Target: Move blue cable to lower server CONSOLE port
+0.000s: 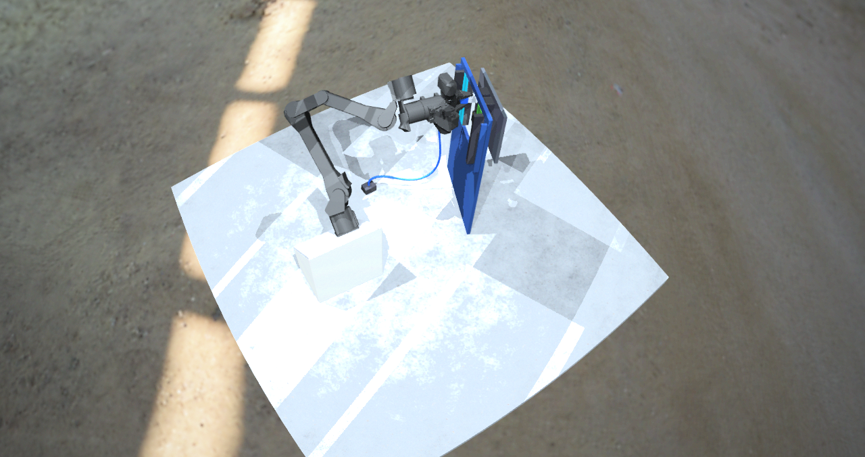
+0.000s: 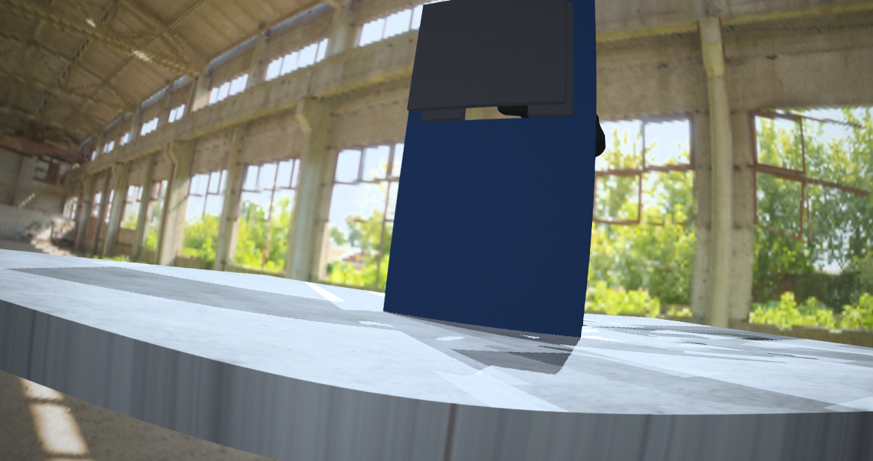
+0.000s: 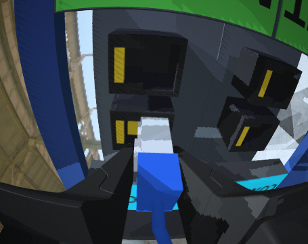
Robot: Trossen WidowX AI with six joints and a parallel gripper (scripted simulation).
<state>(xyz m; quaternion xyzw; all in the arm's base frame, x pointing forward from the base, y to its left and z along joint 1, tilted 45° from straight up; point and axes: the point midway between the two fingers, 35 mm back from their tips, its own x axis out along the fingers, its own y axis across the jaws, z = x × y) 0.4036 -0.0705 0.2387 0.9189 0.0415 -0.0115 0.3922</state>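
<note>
- the gripper (image 1: 467,101) (image 3: 152,152) is closed on the blue plug (image 3: 159,181), a finger at either side
- the plug's pale front end sits at the lower left port (image 3: 142,130) (how deep is hard to tell)
- the blue cable (image 1: 436,162) (image 3: 158,220) curves from the gripper down to a small dark block (image 1: 369,187), left of the blue rack (image 1: 470,203) (image 2: 494,226) (image 3: 36,85)

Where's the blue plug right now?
In the wrist view, the blue plug is low and near the middle, clamped between the gripper's fingers, its pale front end at the lower of the two left-hand black sockets.
</note>
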